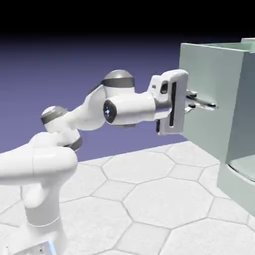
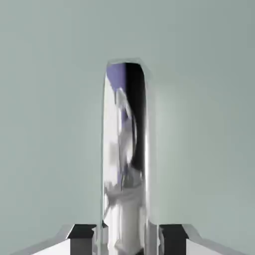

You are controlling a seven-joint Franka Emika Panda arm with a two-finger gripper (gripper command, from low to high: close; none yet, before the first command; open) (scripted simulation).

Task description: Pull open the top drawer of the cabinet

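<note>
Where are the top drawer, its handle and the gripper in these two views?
top drawer (image 1: 204,94): exterior view, on its flat front panel.
handle (image 2: 124,149): hand view, on the mirrored silver bar between the fingertips.
gripper (image 1: 193,102): exterior view, at the fingertips on either side of the handle.

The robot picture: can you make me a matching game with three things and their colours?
Things:
1. arm
2. handle
3. top drawer

Colours:
A. shiny silver
B. pale grey-green
C. white

Pairs: 1-C, 2-A, 3-B

The top drawer sticks out from the cabinet, and the fingers sit on either side of the handle.
</note>
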